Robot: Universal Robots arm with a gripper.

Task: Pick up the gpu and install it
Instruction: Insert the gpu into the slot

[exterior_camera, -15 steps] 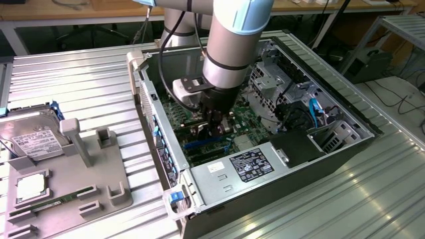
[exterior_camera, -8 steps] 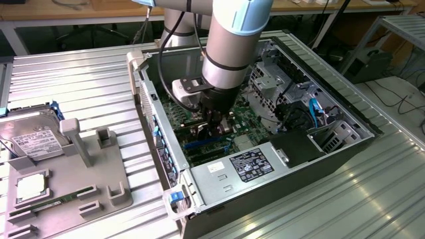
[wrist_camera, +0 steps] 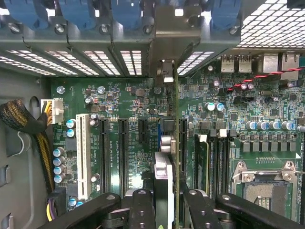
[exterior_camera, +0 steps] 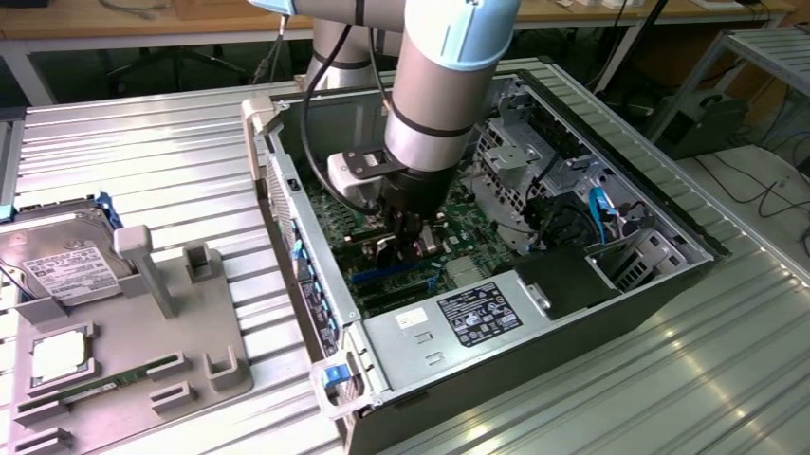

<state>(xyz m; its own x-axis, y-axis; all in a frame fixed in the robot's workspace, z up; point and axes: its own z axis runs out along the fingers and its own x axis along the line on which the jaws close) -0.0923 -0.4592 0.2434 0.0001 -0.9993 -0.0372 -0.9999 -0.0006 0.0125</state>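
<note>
Upright, 1 gpu (wrist_camera: 163, 179), 2 fingers (wrist_camera: 143, 210) clamping

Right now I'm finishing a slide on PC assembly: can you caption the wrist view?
Claw grips the gpu edge-on over the green motherboard inside the open computer case.

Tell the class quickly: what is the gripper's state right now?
Gripper: closed on the gpu, held edge-on inside the computer case.
</note>
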